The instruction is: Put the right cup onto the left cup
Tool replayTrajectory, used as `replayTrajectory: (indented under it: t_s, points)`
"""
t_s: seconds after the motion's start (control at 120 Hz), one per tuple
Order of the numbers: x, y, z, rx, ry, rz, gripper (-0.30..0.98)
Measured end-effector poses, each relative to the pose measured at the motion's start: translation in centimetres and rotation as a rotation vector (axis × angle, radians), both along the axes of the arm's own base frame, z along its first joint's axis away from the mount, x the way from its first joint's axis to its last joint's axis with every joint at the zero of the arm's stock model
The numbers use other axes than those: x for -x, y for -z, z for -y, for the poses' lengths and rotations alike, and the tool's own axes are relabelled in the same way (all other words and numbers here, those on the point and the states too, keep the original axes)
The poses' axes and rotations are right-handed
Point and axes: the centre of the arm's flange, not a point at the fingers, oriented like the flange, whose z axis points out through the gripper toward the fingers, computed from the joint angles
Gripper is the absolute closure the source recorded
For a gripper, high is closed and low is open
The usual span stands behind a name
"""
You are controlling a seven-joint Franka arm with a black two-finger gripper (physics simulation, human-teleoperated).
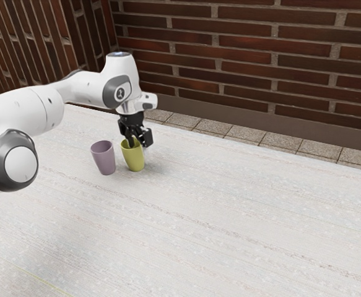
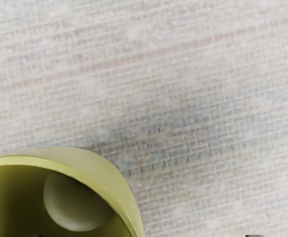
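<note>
If closed too shallowly on one side of the yellow cup (image 1: 135,161), with the gripper (image 1: 139,145) spread open astride its rim, may let it pivot or slip, then knock the purple cup (image 1: 104,161) upright just beside it on the table (image 1: 230,216).

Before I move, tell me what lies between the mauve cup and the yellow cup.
In the exterior view, only bare tabletop separates mauve cup and yellow cup.
</note>
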Motion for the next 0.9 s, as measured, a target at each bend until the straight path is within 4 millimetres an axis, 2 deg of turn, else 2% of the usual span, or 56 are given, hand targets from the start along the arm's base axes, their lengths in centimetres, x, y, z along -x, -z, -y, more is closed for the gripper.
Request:
replayTrajectory:
  t_s: [0.158,0.35,0.558,0.9]
  points:
    - [-0.1,0.6,-0.4,-0.011,0.005,0.004,0.23]
    - [-0.1,0.5,-0.5,-0.016,0.005,0.008,0.47]
    - [-0.1,0.3,-0.5,-0.017,-0.002,0.007,0.67]
    - [0.0,-0.5,-0.5,-0.019,-0.027,0.01,0.77]
